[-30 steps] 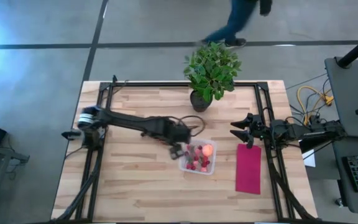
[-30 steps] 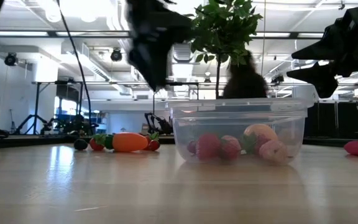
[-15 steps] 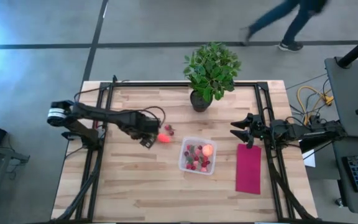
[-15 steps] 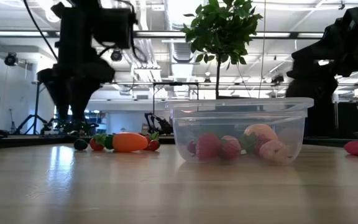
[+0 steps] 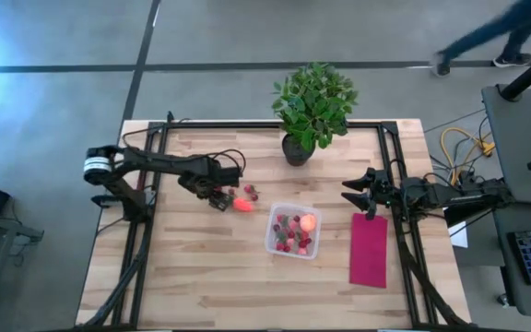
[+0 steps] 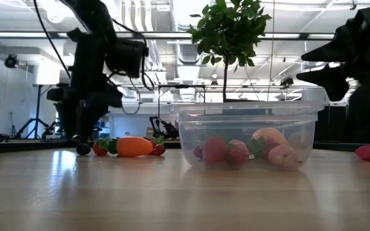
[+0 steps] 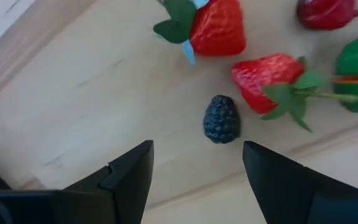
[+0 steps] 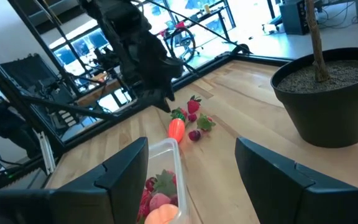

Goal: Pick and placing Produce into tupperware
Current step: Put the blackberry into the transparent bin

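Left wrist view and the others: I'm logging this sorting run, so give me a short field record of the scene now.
left hand: open, empty, above the blackberry
right hand: open, empty, waiting at the table's right side beside the cloth
loose produce: three strawberries, blackberry, orange piece, all on the table left of the tub
tub: clear, open, holding several berries and a round orange fruit
plant: potted, at the table's far edge

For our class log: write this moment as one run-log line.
left gripper: open over blackberry | right gripper: open, idle | tupperware: part filled
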`<state>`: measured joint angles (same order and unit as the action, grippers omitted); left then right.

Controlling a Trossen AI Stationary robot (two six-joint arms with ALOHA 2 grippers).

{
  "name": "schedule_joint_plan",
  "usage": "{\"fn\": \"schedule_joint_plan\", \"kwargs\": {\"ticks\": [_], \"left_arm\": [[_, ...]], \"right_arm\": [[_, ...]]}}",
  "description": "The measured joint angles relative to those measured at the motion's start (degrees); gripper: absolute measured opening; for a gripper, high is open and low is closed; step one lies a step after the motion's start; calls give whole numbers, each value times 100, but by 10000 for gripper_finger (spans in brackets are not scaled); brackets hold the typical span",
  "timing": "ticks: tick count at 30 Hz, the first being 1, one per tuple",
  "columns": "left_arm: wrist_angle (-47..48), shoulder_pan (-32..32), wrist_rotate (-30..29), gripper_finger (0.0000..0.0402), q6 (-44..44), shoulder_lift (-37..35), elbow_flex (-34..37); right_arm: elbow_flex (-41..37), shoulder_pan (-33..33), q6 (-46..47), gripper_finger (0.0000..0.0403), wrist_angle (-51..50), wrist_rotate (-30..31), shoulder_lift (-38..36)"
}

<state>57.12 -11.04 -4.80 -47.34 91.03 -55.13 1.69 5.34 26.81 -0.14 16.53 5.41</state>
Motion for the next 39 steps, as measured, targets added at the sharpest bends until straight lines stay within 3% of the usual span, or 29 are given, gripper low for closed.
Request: {"fn": "schedule_joint_plan", "kwargs": {"ticks": [12,28,39], "left_arm": [[-460,-101,155,221,533,513,-50],[-762,-95,149,74,628,549,-61],[-616,-78,291,72,495,164,-154]], "right_arm": [[0,0,0,233,0,0,-1],[0,0,0,233,0,-2,0],[0,0,0,233,0,0,0]]}}
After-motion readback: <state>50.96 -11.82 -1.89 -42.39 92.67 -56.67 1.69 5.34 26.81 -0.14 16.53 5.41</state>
